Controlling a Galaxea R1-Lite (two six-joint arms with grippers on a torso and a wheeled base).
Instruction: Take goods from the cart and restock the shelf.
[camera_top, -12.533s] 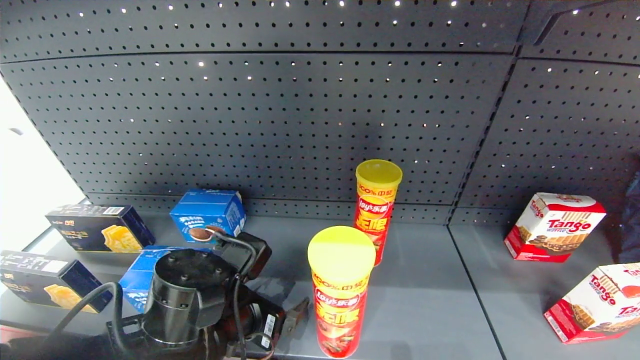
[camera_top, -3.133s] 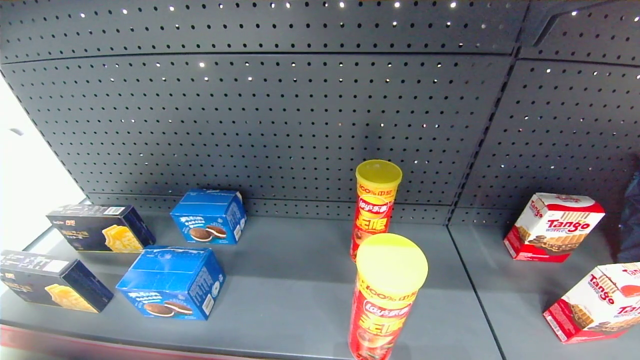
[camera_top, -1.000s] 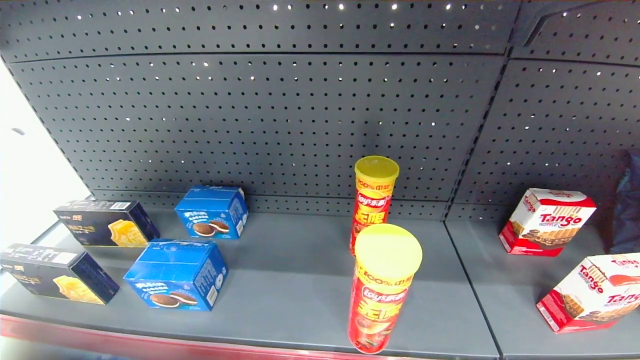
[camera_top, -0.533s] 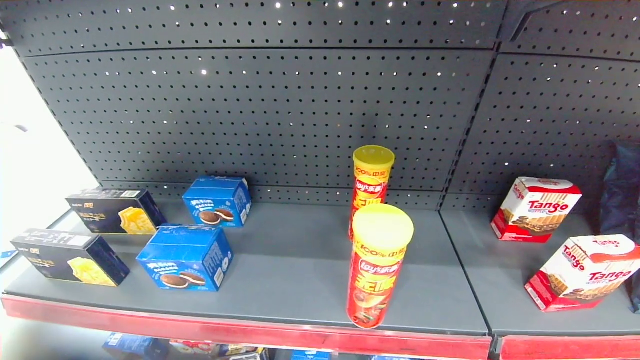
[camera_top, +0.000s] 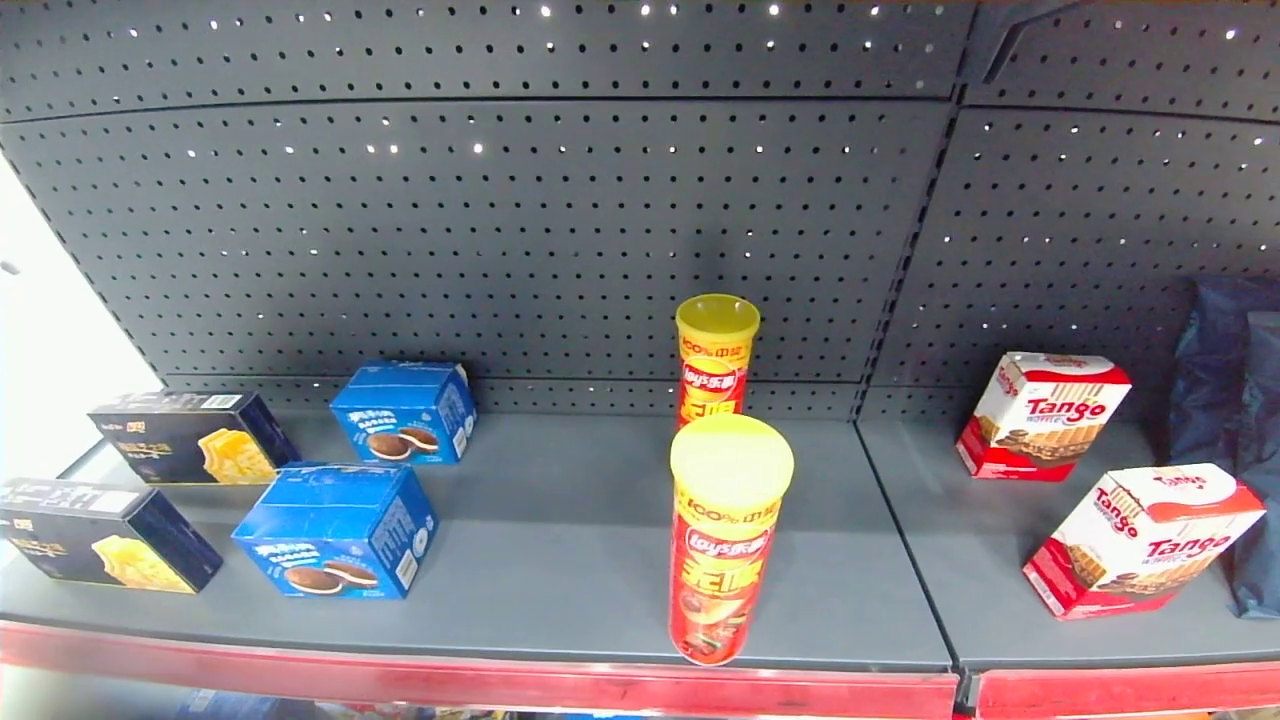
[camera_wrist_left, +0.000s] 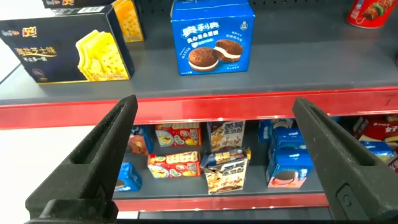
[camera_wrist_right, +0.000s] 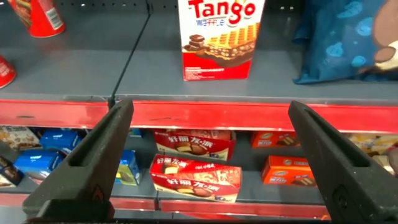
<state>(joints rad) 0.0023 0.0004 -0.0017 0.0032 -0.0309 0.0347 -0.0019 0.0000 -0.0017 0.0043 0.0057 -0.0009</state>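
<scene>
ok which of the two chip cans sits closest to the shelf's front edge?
The nearer chip can, standing upright right at the red front lip; the other chip can stands behind it by the pegboard.

Head camera overlooks the shelf (camera_top: 570, 540); both wrist cameras face its front closely.

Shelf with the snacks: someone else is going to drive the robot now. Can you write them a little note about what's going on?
Left gripper: open, empty, facing the shelf near its red front edge, at the cookie-box end.
Right gripper: open, empty, facing the same edge at the wafer-box end.
On the shelf, one behind the other: dark boxes, blue cookie boxes, chip cans, wafer boxes.
Done: eight items stocked.
Left: probably fetch the next item from the cart; there is bare space between the cookie boxes and the cans.
</scene>
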